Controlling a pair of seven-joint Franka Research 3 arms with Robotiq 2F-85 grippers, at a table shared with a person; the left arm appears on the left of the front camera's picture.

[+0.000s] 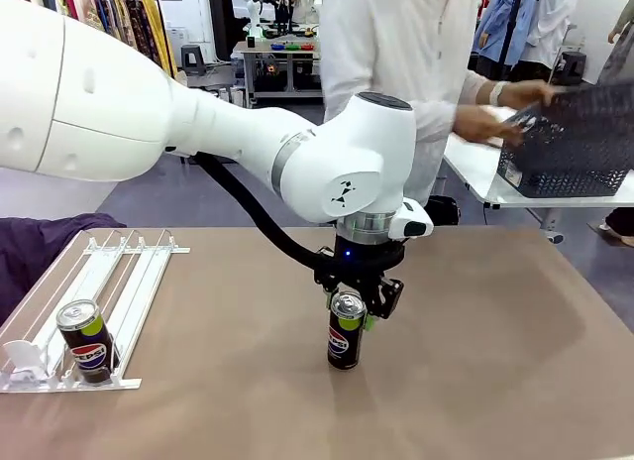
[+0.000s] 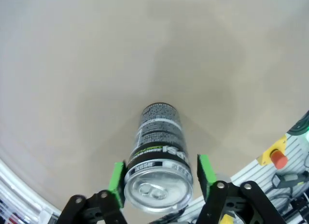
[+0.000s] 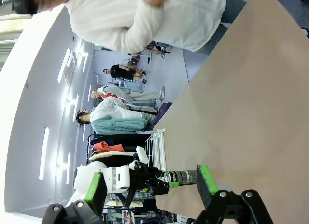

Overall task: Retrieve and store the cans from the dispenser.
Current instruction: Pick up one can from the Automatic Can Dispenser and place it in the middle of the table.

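Note:
A black Pepsi can (image 1: 344, 339) with a lime-green band stands upright on the tan table near its middle. My left gripper (image 1: 349, 303) hangs straight over it with its fingers down either side of the can's top. In the left wrist view the can (image 2: 158, 147) sits between the green pads (image 2: 116, 178), and a thin gap shows at the right pad, so the jaws are open around it. A second Pepsi can (image 1: 86, 341) rests at the low end of the white-and-clear dispenser (image 1: 119, 277) at the front left. My right gripper (image 3: 152, 186) is open with nothing between its fingers.
Across the table a person in a white shirt (image 1: 396, 44) handles a dark grey lattice basket (image 1: 575, 143) on a white side table at the back right. A purple cloth (image 1: 40, 242) lies left of the dispenser. The table's right half is bare.

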